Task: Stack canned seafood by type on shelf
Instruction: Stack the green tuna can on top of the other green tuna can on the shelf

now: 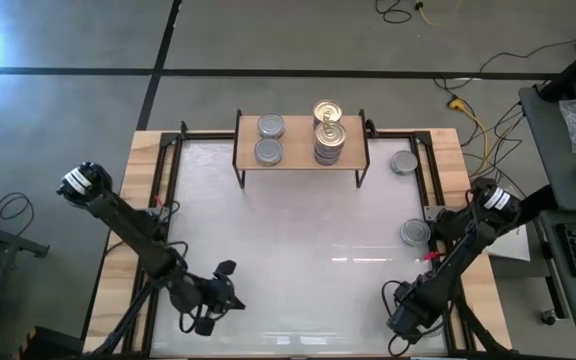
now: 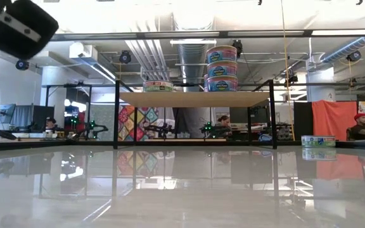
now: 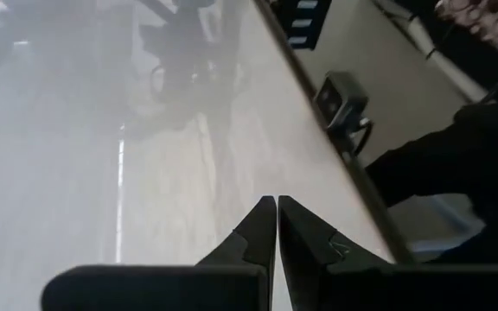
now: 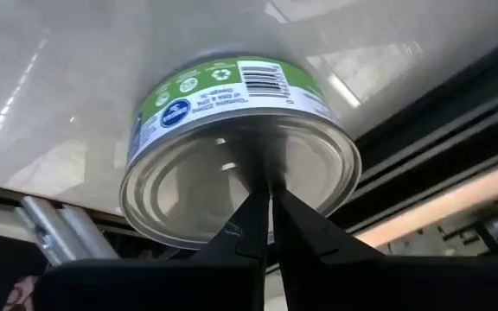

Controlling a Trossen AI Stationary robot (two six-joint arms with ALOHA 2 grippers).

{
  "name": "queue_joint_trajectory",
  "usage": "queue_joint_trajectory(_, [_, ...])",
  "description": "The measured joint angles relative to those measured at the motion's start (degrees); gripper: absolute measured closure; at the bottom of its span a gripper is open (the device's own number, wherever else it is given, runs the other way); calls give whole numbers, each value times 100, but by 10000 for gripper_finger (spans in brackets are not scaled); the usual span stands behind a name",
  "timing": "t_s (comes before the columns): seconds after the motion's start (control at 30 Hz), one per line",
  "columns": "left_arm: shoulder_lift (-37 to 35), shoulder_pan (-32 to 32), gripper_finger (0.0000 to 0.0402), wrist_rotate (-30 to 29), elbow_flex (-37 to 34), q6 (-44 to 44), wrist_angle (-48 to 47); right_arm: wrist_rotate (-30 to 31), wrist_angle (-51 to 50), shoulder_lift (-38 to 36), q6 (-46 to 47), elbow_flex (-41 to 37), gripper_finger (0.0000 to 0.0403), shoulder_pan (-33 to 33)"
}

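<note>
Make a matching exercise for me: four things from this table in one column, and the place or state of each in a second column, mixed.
Things:
1. gold-top tins
2. silver tins
3. green-label tin
4. left gripper

Places or states:
A. lying singly on the left part of the shelf
B. shut, holding nothing
C. stacked on the shelf's right part
D. on the table, just ahead of the shut right gripper

Pairs: 1-C, 2-A, 3-D, 4-B

Some legible text on tin.
</note>
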Motion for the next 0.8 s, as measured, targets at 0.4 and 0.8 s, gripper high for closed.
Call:
queue_joint_trajectory(0.4, [930,699,402,22,-18,333,861,2771,267,17,-2293,720,390,-1555])
queue_joint_trajectory(0.8, [1693,1634,376,83,-20,302,1615,3746,1807,137,-5569,691,390,-3037])
